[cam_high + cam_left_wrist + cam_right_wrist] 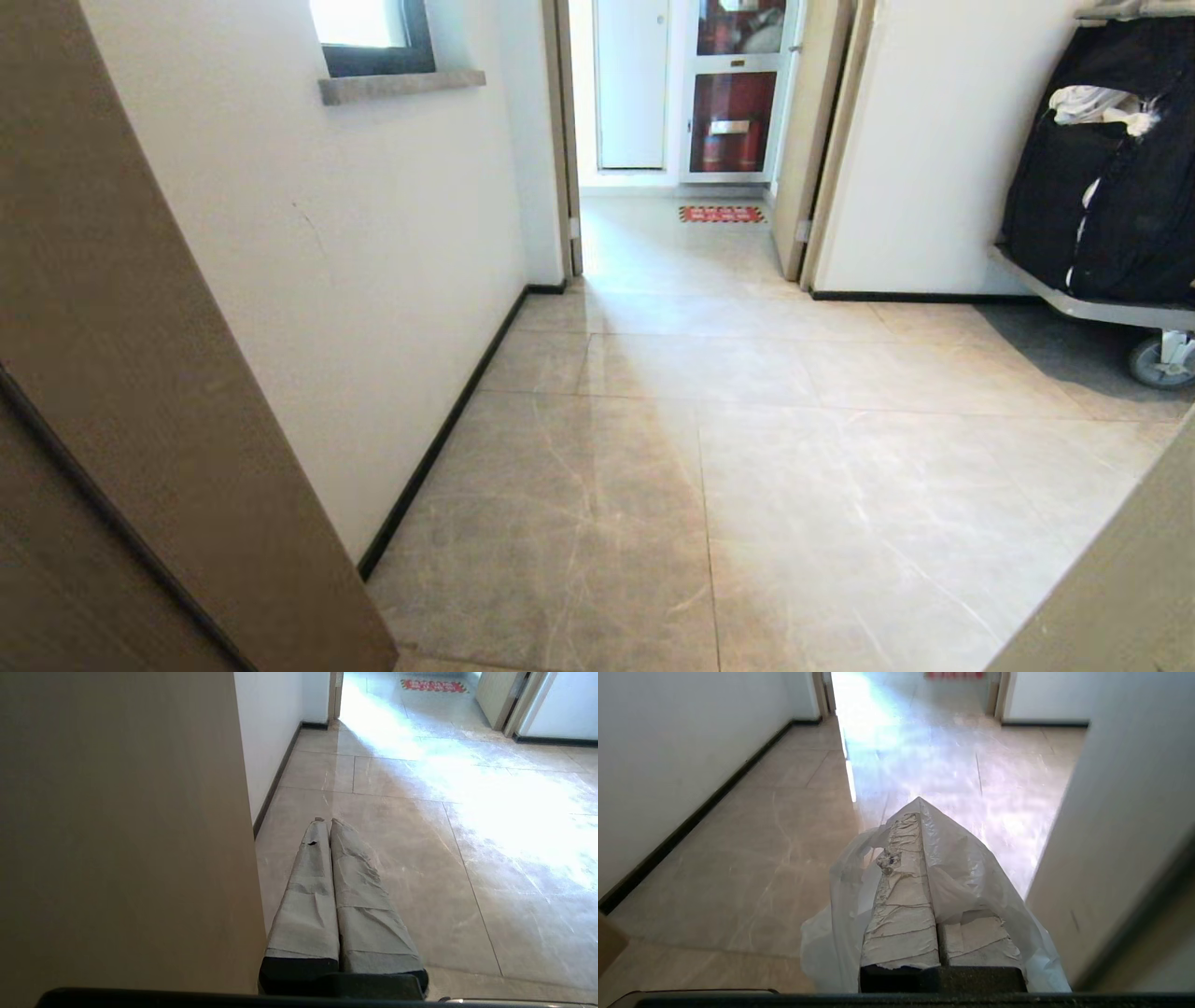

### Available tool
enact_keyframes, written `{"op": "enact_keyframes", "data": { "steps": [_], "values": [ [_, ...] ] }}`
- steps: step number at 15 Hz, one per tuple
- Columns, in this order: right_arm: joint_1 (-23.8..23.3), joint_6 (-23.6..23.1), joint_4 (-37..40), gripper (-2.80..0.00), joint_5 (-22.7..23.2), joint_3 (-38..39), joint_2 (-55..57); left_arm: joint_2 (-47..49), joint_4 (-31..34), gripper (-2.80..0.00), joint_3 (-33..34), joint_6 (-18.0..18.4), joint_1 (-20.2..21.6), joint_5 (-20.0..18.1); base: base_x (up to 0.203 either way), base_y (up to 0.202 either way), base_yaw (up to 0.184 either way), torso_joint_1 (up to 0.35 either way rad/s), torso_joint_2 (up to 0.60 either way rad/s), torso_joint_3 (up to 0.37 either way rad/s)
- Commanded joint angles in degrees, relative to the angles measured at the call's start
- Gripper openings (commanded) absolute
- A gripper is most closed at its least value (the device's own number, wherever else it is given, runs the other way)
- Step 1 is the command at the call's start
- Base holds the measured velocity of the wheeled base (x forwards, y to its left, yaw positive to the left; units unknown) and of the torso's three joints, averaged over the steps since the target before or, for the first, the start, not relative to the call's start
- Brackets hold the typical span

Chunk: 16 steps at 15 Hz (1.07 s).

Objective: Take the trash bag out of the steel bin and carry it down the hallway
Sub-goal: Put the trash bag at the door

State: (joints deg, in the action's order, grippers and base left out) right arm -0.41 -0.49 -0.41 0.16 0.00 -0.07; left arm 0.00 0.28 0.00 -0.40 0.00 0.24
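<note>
In the right wrist view my right gripper [920, 805] is shut on the trash bag [971, 872], a thin translucent white plastic bag draped over both taped fingers and hanging down each side above the floor. My left gripper [325, 821] is shut with nothing between its taped fingers, held close beside a tan door panel [121, 835]. The hallway [747, 448] of glossy beige-grey tiles, white walls and black baseboards runs ahead in the head view. Neither arm shows in the head view. The steel bin is out of view.
A tan door panel [140, 392] stands close on the left and another tan edge [1120, 579] at the lower right. A black laundry cart on wheels [1111, 187] sits at the right wall. An open doorway [681, 140] with a red floor mat [722, 214] lies ahead.
</note>
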Motion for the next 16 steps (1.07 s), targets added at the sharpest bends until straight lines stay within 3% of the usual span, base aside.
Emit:
{"op": "enact_keyframes", "data": {
  "steps": [1, 16],
  "values": [
    [-0.02, -0.04, -0.02, -2.80, 0.02, 0.00, -0.01, 0.00, 0.07, -2.80, 0.00, -0.04, 0.00, 0.02, 0.178, 0.000, 0.001, 0.002, 0.00, 0.009],
    [0.00, -0.04, -0.02, -2.80, 0.02, 0.00, -0.01, 0.00, 0.07, -2.80, 0.00, -0.04, 0.00, 0.02, 0.193, 0.000, 0.001, 0.002, 0.00, 0.002]
  ]
}}
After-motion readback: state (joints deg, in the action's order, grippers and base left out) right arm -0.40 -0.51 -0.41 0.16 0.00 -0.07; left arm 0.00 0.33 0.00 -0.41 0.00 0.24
